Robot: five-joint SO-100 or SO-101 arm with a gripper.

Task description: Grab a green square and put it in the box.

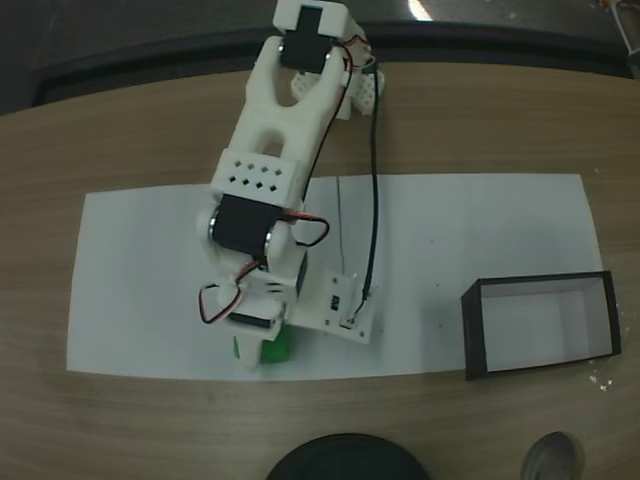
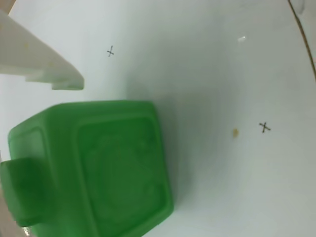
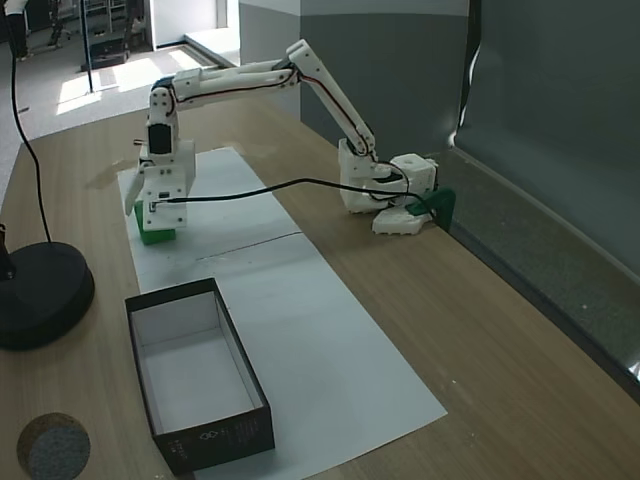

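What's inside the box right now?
Nothing: the box shows a bare white floor in both fixed views. The green square sits on the white paper, partly covered by the gripper; the jaws stand wide open.

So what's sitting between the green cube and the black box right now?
Nothing but bare white paper. An overhead-style fixed view shows the stretch from the green square to the box crossed by no object; the arm's camera plate sits beside the cube.

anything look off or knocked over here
Nothing stands out. The green cube sits flat on the white paper under the hand, and the box stands upright and empty further along the sheet.
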